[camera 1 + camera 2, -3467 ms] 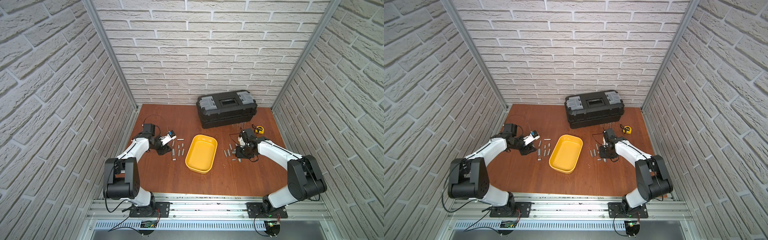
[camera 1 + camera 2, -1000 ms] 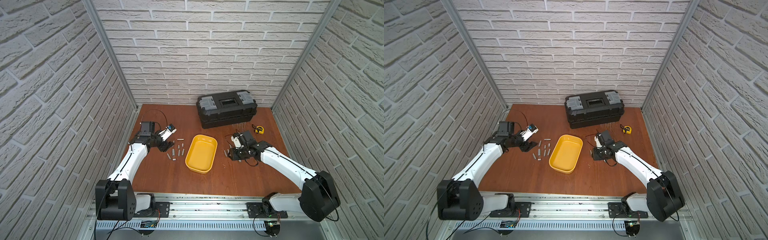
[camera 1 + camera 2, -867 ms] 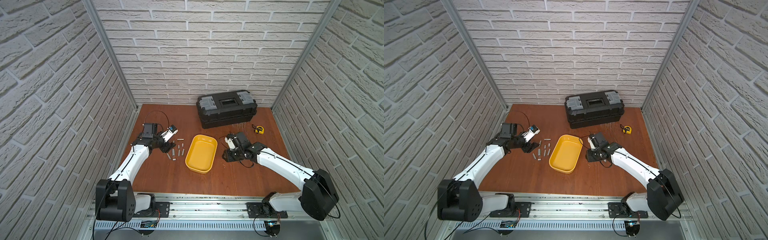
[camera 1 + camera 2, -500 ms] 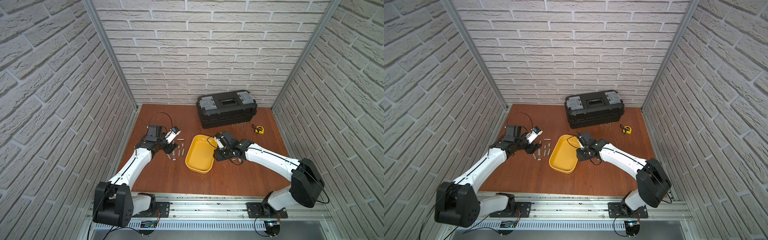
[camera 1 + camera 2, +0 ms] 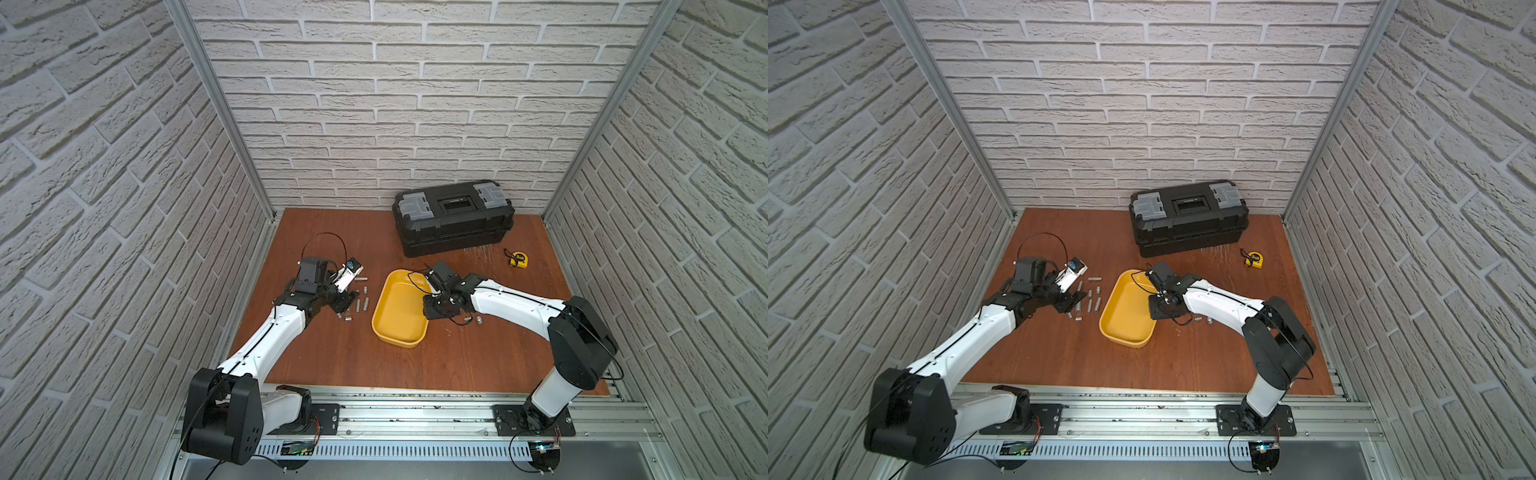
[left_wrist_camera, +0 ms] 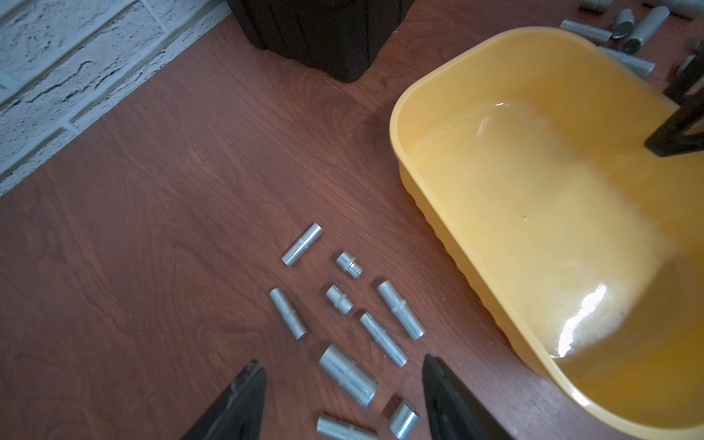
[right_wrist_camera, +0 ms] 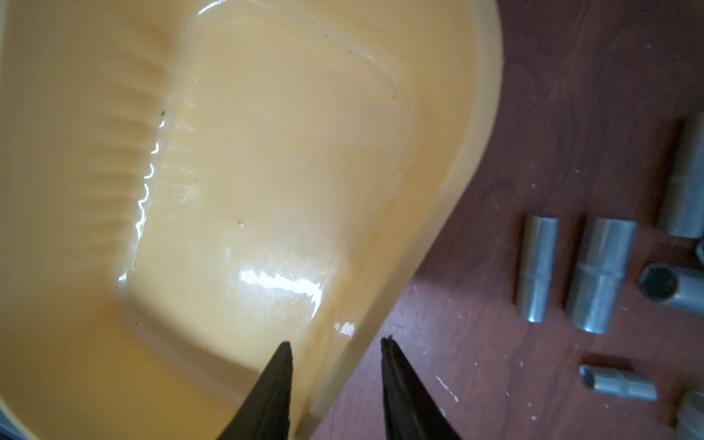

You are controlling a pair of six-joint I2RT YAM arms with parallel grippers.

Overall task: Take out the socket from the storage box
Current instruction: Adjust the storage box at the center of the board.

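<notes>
Both arms reach in from the near rail toward the yellow tub [image 5: 397,309], one on each side of it. The left arm [image 5: 266,340] stretches out long and low, and its wrist bends down just to the left of the tub. The left gripper [image 6: 341,367] hangs there with its jaws spread wide, holding nothing. The right arm [image 5: 511,305] comes in from the tub's right with its forearm nearly level and its wrist tipped steeply down at the tub's right rim. The right gripper [image 7: 336,343] has its jaws parted a little, one over the inside of the tub and the other outside its wall, gripping nothing.
</notes>
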